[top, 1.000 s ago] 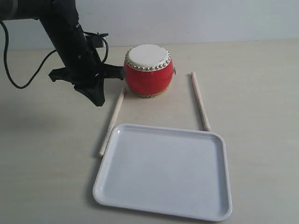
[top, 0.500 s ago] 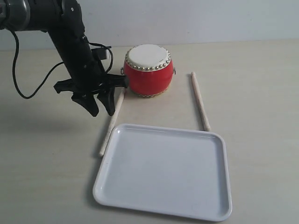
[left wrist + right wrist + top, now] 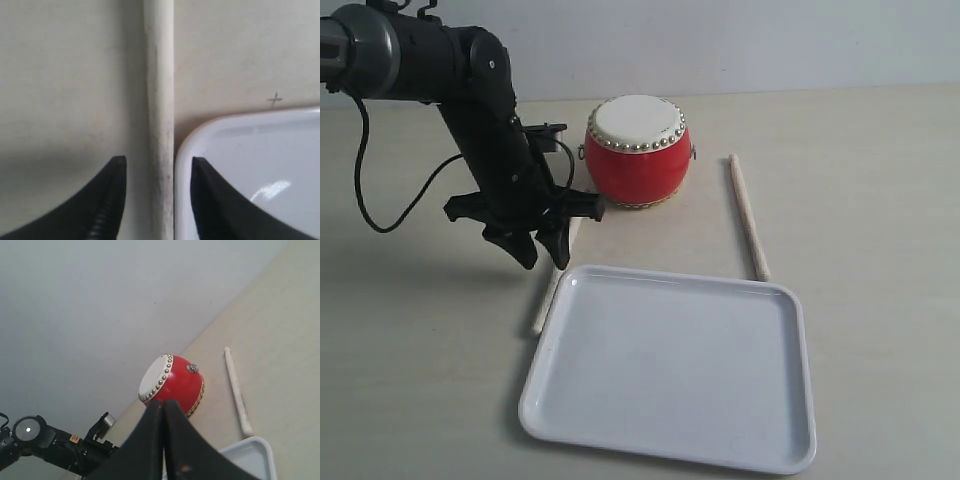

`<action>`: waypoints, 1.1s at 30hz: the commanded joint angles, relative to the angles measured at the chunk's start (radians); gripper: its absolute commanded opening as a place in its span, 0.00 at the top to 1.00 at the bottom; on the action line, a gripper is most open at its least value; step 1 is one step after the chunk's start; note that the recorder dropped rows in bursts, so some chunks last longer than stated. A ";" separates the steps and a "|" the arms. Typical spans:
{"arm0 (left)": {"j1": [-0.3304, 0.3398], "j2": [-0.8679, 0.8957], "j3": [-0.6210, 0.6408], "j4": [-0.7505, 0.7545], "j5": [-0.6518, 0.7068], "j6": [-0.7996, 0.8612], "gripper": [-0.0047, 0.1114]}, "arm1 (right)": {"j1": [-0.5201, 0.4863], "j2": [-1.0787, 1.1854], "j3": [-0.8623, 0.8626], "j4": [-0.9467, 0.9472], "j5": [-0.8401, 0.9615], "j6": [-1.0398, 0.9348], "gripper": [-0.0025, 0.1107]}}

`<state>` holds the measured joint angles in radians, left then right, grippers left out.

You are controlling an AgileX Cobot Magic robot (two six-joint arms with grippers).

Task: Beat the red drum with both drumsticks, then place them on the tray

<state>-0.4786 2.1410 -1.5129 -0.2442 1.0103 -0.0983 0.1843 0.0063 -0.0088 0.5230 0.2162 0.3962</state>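
Observation:
The red drum [image 3: 638, 150] stands at the back of the table, its cream skin facing up. One drumstick [image 3: 544, 300] lies left of it, running along the corner of the white tray [image 3: 670, 370]. My left gripper [image 3: 545, 256] is open and straddles this drumstick [image 3: 160, 100], one finger on each side, with a gap to both. The tray's corner [image 3: 240, 150] lies just beside one finger. The other drumstick [image 3: 748, 215] lies right of the drum. My right gripper [image 3: 164, 403] is shut and empty, held high, looking across at the drum [image 3: 186, 385] and that drumstick [image 3: 237, 390].
A black cable [image 3: 380, 200] loops from the left arm over the table's left side. The tray's far edge sits close to the right stick's near end. A pale wall rises behind the table.
My left gripper has gone from shut to open and has moved right and toward the tray, coming down astride the left drumstick. Drum, sticks and tray have not moved.

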 commanded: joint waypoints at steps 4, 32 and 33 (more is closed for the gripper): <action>-0.002 -0.015 0.007 0.003 -0.109 -0.014 0.58 | 0.003 -0.006 0.001 -0.011 0.001 -0.010 0.98; -0.002 0.033 0.009 0.056 -0.125 -0.014 0.58 | 0.003 -0.006 0.001 -0.011 0.000 -0.016 0.98; -0.004 0.032 0.009 0.052 -0.125 -0.014 0.58 | 0.003 -0.006 0.001 -0.011 0.000 -0.024 0.98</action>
<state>-0.4786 2.1696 -1.5090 -0.2002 0.8885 -0.1047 0.1843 0.0063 -0.0088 0.5230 0.2162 0.3922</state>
